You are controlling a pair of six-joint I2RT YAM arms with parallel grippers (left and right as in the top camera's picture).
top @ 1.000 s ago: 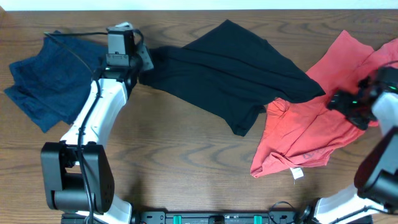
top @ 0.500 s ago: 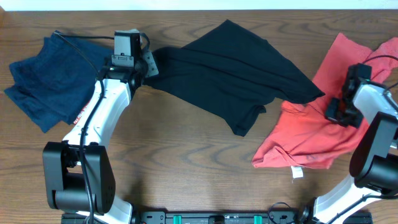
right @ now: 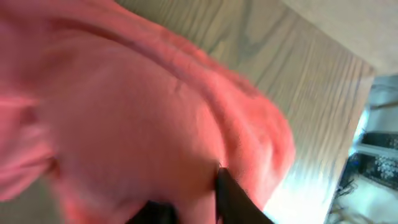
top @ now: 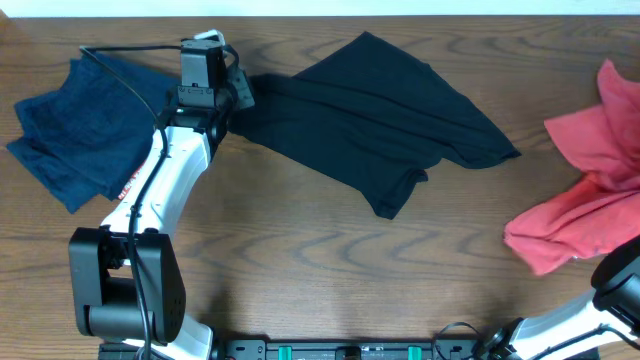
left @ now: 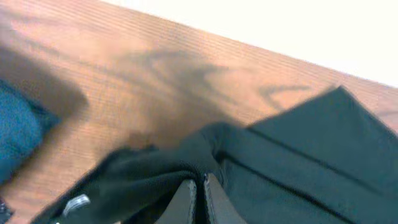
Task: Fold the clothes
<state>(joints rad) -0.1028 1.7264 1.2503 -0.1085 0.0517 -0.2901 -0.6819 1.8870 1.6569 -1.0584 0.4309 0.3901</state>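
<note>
A large black T-shirt (top: 380, 110) lies spread across the table's middle. My left gripper (top: 238, 96) is at its left edge, shut on a bunched fold of the black fabric (left: 155, 174); in the left wrist view the fingertips (left: 201, 182) pinch together with cloth between them. A pinkish-red garment (top: 590, 195) lies crumpled at the far right edge. It fills the right wrist view (right: 137, 106), where my right gripper (right: 186, 190) is slightly open around a fold of it. A navy blue garment (top: 75, 125) lies at the far left.
The left arm (top: 150, 200) runs from the front of the table up to the black shirt. Part of the right arm (top: 622, 285) shows at the lower right corner. Bare wood (top: 320, 260) stretches along the front.
The pinkish-red garment has been dragged to the right, off the black T-shirt's sleeve, and bunched up at the table's edge. The right gripper has left the overhead view. The left gripper barely moved.
</note>
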